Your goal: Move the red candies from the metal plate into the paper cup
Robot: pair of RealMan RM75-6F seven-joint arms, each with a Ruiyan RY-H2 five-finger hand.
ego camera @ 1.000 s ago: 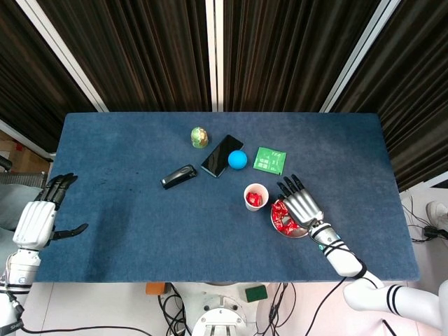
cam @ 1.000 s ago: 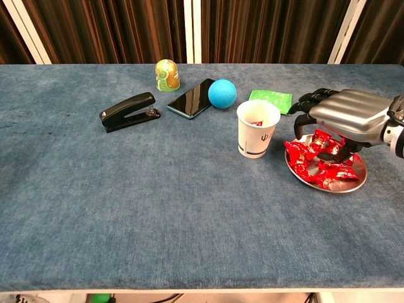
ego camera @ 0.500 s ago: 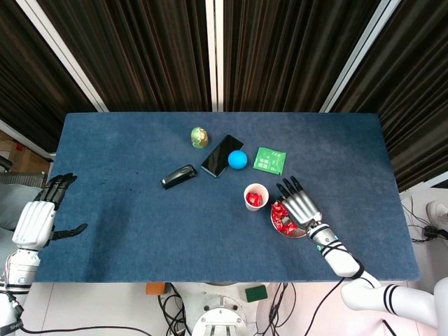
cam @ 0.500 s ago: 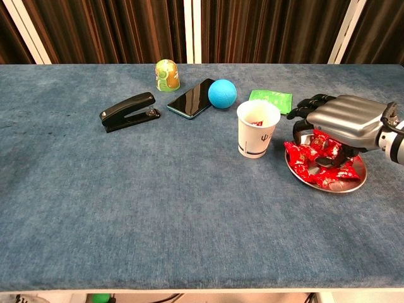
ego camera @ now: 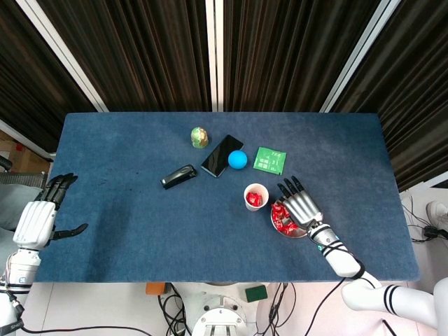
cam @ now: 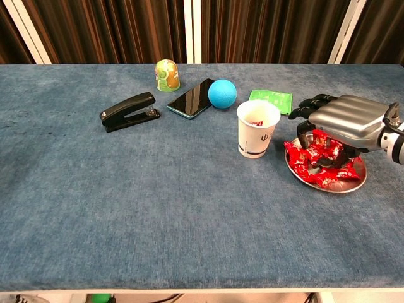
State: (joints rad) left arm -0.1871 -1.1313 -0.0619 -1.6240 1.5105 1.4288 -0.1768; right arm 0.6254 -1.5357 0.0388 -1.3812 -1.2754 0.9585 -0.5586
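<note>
One paper cup (cam: 257, 129) holding red candy, one metal plate (cam: 353, 184) of several red candies (cam: 320, 165), right hand (cam: 344, 120) fingers (cam: 307, 105) reaching down into them.

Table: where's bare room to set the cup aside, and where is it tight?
The table is bare across its near side, in front of the stapler and the paper cup, and on the far left. It is crowded at the right: the cup stands close beside the metal plate, with the right hand over the red candies.
</note>
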